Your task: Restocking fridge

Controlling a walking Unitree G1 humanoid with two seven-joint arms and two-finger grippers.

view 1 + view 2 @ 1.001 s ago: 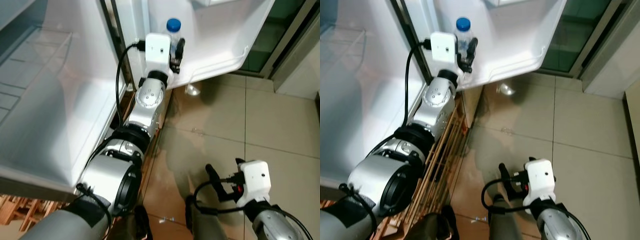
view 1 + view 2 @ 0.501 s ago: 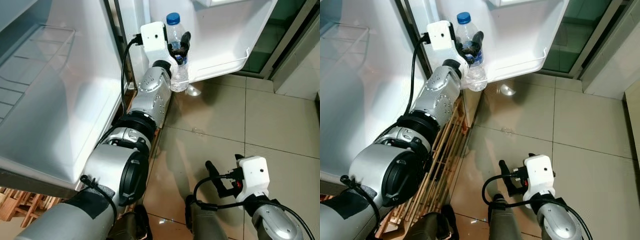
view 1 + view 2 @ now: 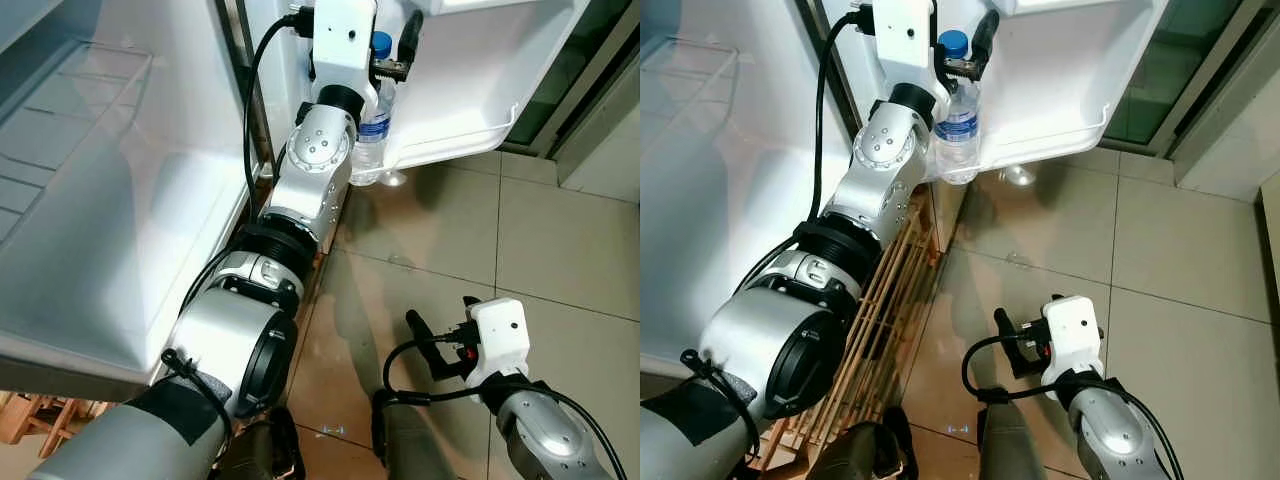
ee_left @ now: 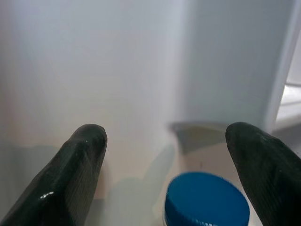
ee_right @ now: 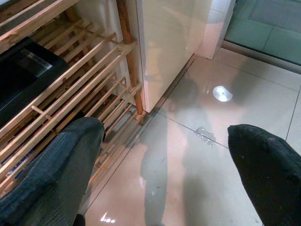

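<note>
Clear water bottle (image 3: 957, 120), blue cap, upright, at fridge door shelf (image 3: 1060, 140)

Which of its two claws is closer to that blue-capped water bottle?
Left. The left gripper is right at the bottle by the fridge door, fingers apart above its cap. The right gripper hangs low over the floor.

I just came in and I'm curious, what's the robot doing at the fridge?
It's restocking the fridge. Its left tool is raised at the open fridge door, fingers spread apart above a water bottle with a blue cap that stands in the door's shelf. The right tool hangs idle over the tiled floor.
</note>
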